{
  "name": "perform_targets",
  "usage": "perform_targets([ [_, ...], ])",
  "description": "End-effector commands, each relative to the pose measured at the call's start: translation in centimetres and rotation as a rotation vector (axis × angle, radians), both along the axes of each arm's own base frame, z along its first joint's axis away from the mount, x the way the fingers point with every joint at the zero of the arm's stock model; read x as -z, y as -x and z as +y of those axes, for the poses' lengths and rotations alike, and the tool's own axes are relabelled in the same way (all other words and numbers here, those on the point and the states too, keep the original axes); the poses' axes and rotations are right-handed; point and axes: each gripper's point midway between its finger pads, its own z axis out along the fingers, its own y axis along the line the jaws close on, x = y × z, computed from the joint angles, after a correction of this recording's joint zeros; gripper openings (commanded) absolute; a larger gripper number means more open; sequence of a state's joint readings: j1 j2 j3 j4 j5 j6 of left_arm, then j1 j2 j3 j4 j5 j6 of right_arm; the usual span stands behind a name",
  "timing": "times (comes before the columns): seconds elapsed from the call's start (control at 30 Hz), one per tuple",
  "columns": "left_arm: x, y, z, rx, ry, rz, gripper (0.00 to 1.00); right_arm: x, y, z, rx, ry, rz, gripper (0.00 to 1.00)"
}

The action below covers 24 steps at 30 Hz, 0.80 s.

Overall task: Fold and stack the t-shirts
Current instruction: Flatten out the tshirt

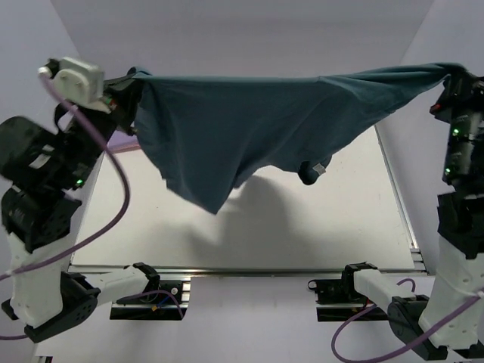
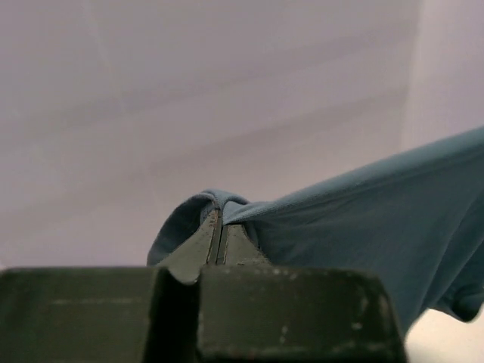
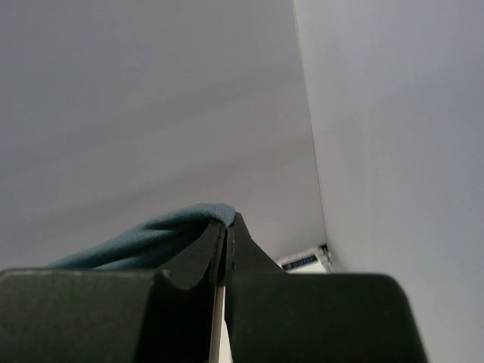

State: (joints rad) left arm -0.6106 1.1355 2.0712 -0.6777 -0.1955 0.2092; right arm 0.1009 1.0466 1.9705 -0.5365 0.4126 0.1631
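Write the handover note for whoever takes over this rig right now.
Left gripper: shut on one end of the teal t-shirt.
Right gripper: shut on the other end.
Shirt: stretched in the air between them, sagging above the table, nothing folded.
Done: shirt lifted and spread.
Left: lay it flat, fold it, stack it. Other shirts not clearly in view.

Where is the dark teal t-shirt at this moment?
In the top view the dark teal t-shirt hangs above the table, stretched between the left pincer at upper left and the right pincer at upper right.
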Motion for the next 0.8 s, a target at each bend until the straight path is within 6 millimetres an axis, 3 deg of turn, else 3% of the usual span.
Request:
perform_targets([
  [0.0, -1.9, 3.1, 0.9, 0.057, 0.009, -0.068, 0.0, -5.7, 5.1, -1.7, 0.082, 0.042, -0.218, 0.0],
  [0.03, -2.7, 3.8, 0.9, 0.079, 0.014, -0.091, 0.0, -6.5, 7.0, -1.8, 0.081, 0.047, -0.262, 0.0],
  [0.17, -3.5, 5.4, 1.9, 0.087, 0.046, -0.102, 0.0, -8.3, 9.9, -2.1, 0.099, 0.074, -0.347, 0.0],
  [0.23, -2.9, 4.3, 1.5, 0.069, 0.044, -0.069, 0.0, -8.6, 10.1, -2.5, 0.122, 0.067, -0.361, 0.0],
  [0.33, -2.0, 2.1, 0.7, 0.04, 0.042, -0.026, 0.0, -8.0, 8.3, -3.0, 0.167, 0.084, -0.315, 0.0],
  [0.43, 0.6, -1.7, -0.2, -0.043, 0.025, 0.044, 0.0, -6.1, 4.1, -3.2, 0.19, 0.075, -0.234, 0.0],
  [0.47, 3.1, -4.2, -1.1, -0.082, 0.0, 0.11, 0.0, -4.0, 0.6, -2.9, 0.188, 0.082, -0.157, 0.0],
  [0.53, 5.4, -7.1, -1.3, -0.172, -0.01, 0.157, 0.0, -2.7, -2.1, -2.4, 0.173, 0.086, -0.123, 0.0],
  [0.6, 10.6, -11.3, -2.2, -0.265, -0.083, 0.267, 0.0, 1.4, -7.3, -1.9, 0.159, 0.077, -0.016, 0.0],
  [0.63, 12.1, -12.6, -2.6, -0.295, -0.083, 0.294, 0.0, 2.5, -8.6, -1.8, 0.158, 0.076, 0.007, 0.0],
  [0.7, 18.2, -15.9, -3.9, -0.343, -0.158, 0.406, 0.0, 7.7, -13.7, -1.1, 0.136, 0.079, 0.121, 0.0],
  [0.73, 19.9, -17.2, -4.3, -0.347, -0.166, 0.431, 0.0, 10.3, -15.8, -0.7, 0.118, 0.089, 0.18, 0.0],
  [0.77, 22.8, -18.1, -5.2, -0.333, -0.193, 0.48, 0.0, 11.4, -17.0, -0.2, 0.098, 0.084, 0.191, 0.0],
])
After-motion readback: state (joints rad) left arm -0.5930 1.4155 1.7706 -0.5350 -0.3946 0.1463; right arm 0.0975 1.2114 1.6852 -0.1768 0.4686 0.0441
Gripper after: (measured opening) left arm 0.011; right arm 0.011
